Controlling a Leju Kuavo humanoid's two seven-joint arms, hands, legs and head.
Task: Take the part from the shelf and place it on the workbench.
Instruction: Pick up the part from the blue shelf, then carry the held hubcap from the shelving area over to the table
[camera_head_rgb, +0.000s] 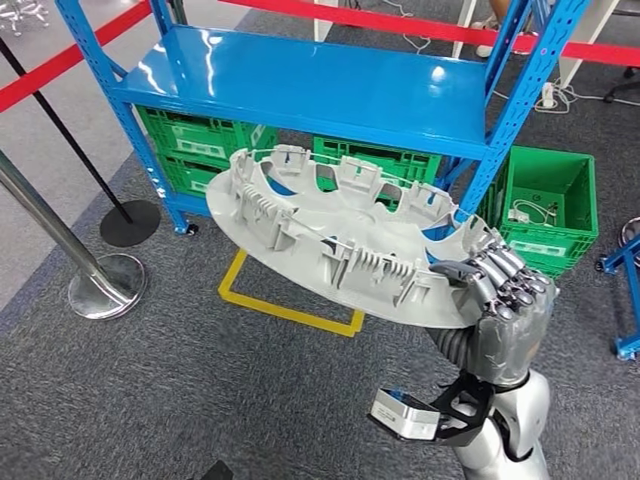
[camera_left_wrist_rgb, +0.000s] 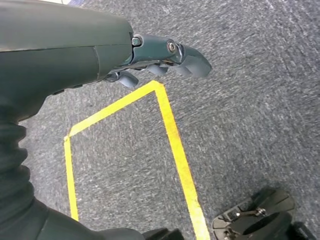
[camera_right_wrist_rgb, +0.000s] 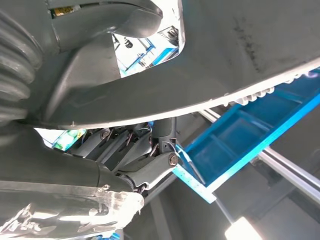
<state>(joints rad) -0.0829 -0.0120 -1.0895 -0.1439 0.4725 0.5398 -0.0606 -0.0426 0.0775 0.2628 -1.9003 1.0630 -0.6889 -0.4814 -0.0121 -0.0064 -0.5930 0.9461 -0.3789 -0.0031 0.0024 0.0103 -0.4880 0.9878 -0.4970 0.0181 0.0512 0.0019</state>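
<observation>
Blue shelf (camera_head_rgb: 317, 85) behind grey part (camera_head_rgb: 340, 245) in right hand (camera_head_rgb: 502, 300), no legible writing.

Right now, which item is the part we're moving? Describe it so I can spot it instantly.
Start at the blue metal shelf with green crates beneath it. In front of it, above the grey carpet, the right hand grips the part by its edge. It is the one large, flat, pale grey plastic disc with ribbed clips around a solid centre, unlike the boxy green crates.

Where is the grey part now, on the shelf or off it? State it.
Off. The right hand grips the grey part by its rim, holding it tilted in the air in front of the blue shelf, whose top is bare.
</observation>
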